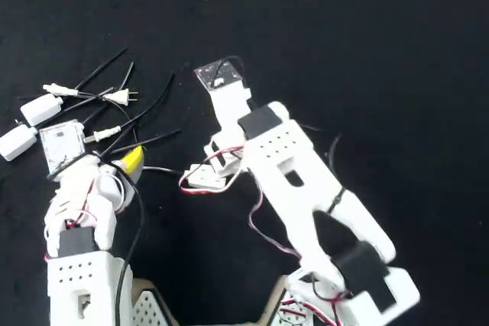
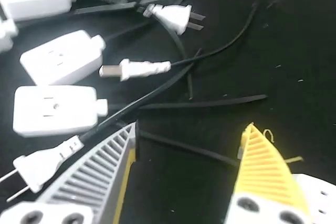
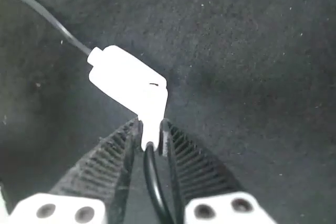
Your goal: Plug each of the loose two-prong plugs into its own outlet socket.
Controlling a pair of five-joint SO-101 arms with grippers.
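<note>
**A:** How is the right gripper (image 3: 150, 132) found?

**B:** It is clamped tight on the rear of a white held plug (image 3: 152, 119). The plug's black cord (image 3: 152, 182) is seen running back between the fingers.

**A:** And the front of that plug?

**B:** It is pressed against a white mated socket (image 3: 126, 77), from which a thin cable (image 3: 50, 19) is led away over the black table (image 3: 252, 51). The prongs cannot be seen.

**A:** What is noted of the left gripper (image 2: 190, 129)?

**B:** Its fingers are held wide apart and nothing is gripped. Black cords (image 2: 210, 100) are crossed on the table past the tips.

**A:** And around it?

**B:** Just beside the grey finger (image 2: 105, 166) a first loose plug (image 2: 44, 163) is laid, both prongs bare. Farther out, a first free socket (image 2: 55, 108) and a second free socket (image 2: 63, 56) are laid side by side. A second loose plug (image 2: 136, 69) is found near them. A third loose plug (image 2: 170, 17) is seen beyond it, prongs exposed.
</note>
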